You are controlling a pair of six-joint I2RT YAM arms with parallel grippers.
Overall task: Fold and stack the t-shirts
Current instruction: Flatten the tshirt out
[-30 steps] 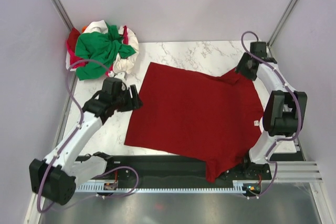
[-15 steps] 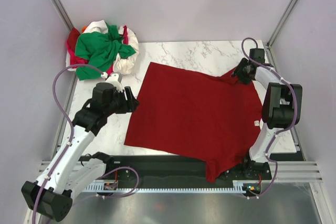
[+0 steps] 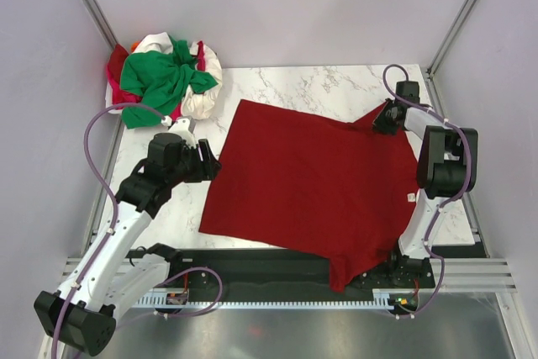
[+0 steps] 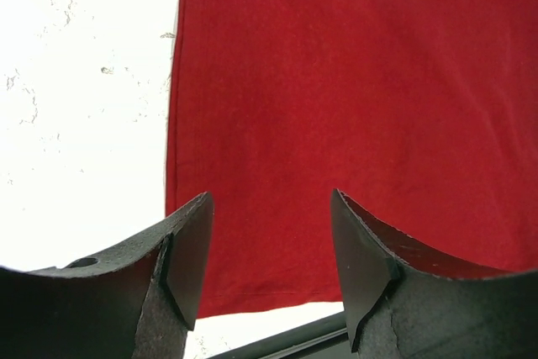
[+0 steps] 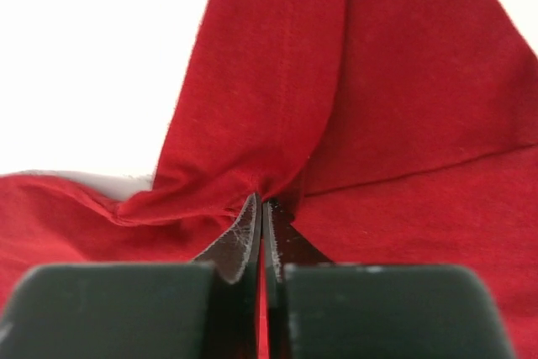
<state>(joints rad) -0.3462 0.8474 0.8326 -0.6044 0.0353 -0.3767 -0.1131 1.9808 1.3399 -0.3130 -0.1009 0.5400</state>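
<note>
Right jaws pinch the red shirt (image 3: 311,182) at its 2 o'clock sleeve (image 5: 269,81); left jaws, spread at 9 o'clock, should first grip its edge.

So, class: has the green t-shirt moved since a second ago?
No. The green t-shirt lies in the same spot by the back-left corner post, its shape unchanged.

Centre of frame: dark red t-shirt (image 3: 315,187), spread flat, small white tag (image 3: 410,197) near its right edge, upper-right sleeve bunched in my right gripper (image 5: 262,208). Upper left: green t-shirt (image 3: 160,77), white t-shirt (image 3: 202,100) and pinkish-red t-shirt (image 3: 116,69), crumpled together in one heap.
</note>
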